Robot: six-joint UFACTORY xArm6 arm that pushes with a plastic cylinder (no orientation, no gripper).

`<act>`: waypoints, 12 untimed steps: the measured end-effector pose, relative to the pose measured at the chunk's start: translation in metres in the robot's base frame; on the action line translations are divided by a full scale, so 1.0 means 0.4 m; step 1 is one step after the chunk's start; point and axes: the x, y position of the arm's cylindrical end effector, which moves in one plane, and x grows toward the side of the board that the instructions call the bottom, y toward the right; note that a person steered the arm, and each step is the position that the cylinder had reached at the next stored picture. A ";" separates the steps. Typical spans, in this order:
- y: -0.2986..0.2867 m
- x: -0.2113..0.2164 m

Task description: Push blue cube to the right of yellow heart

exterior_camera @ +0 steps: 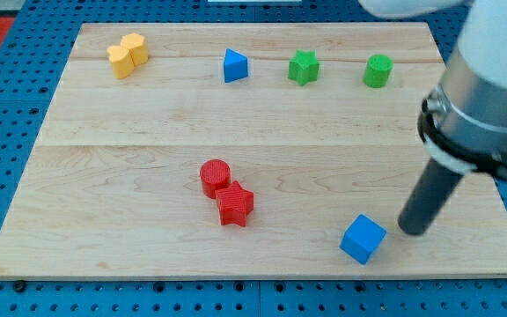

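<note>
Blue cube [363, 239] sits near the 5 o'clock corner of the wooden tabletop [148, 176], far from the yellow heart [128, 55], which lies up at 11 o'clock. My tip [415, 231] rests just beside the cube on its 3 o'clock side, apart from it by a narrow gap as far as I can tell. There is no hand on this arm, only the rod, so nothing is spread or pinched.

I judge the task to be at its start: the approach is made and the long push is not yet begun. From this side a push would send the cube toward 9 o'clock, so the tip likely needs to work round toward the cube's 5 o'clock face to drive it up and across toward 11 o'clock.

A red cylinder [216, 177] touching a red star [235, 203] stands close to that diagonal path and could be clipped. A blue triangular block [234, 66], a green star [304, 67] and a green cylinder [378, 70] line the 12 o'clock edge; the blue one crowds the goal spot from the right.
</note>
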 end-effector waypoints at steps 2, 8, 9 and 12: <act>-0.194 0.014; -0.607 -0.342; -0.670 -0.410; -0.734 -0.605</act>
